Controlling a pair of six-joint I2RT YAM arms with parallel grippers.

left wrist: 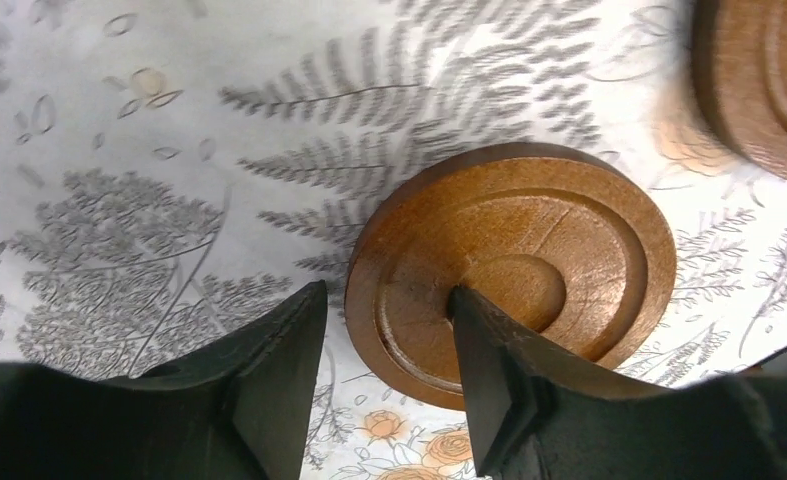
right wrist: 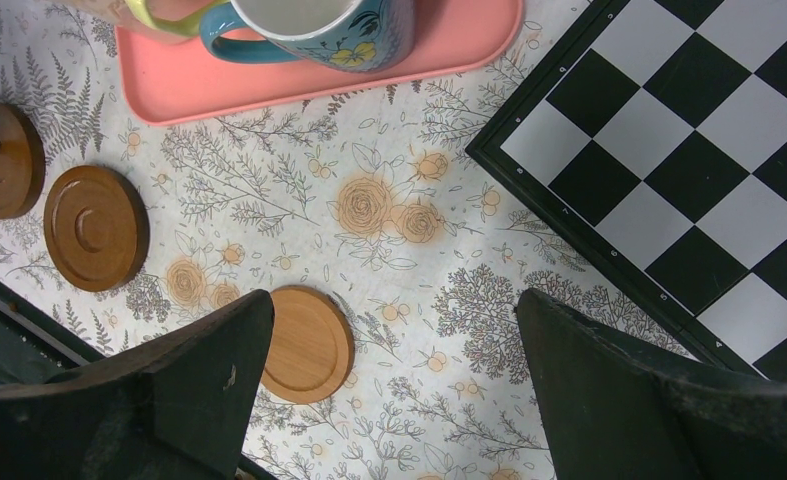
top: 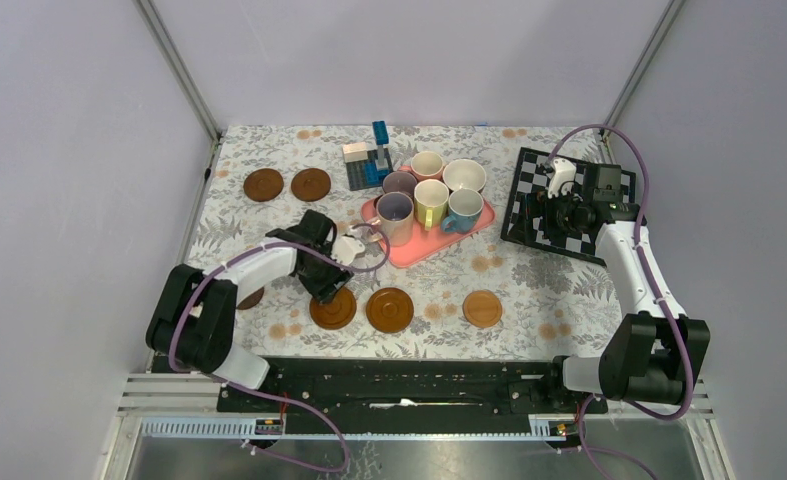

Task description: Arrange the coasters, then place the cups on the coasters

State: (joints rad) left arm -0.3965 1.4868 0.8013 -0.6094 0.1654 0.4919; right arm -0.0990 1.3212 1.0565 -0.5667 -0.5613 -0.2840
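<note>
**A:** How far along is this?

**B:** Early, I'd say. All six cups (top: 431, 200) stand bunched on the pink tray (top: 424, 252), upper centre of the top view. None is on a coaster.

**A:** And the coasters (top: 390, 310)?

**B:** I count six on the table (top: 549, 300), all bare. Two lie side by side at upper left and three form a loose row across lower centre. One is half hidden under the left arm (top: 259, 265) at lower left.

**A:** What are the pincers doing?

**B:** The left pincer (left wrist: 387, 300) is down at the leftmost coaster (left wrist: 529, 250) of that row. Its jaws are part-open astride the near rim. One finger (left wrist: 509, 400) is over the disc's middle and the other sits outside, with a sliver of table showing between it and the rim. It doesn't look clamped. The right pincer (right wrist: 394, 300) is spread wide and empty, up by the chessboard (top: 529, 190) at the right of the top view.

**A:** So what's left?

**B:** Nearly everything, by my reckoning. The coasters are scattered rather than set out, and after that all six cups have to come off the tray.

**A:** Any writing or brand?

**B:** None I can read. The blue cup (right wrist: 319, 25) has a painted flower, but there's no label or lettering anywhere.
</note>
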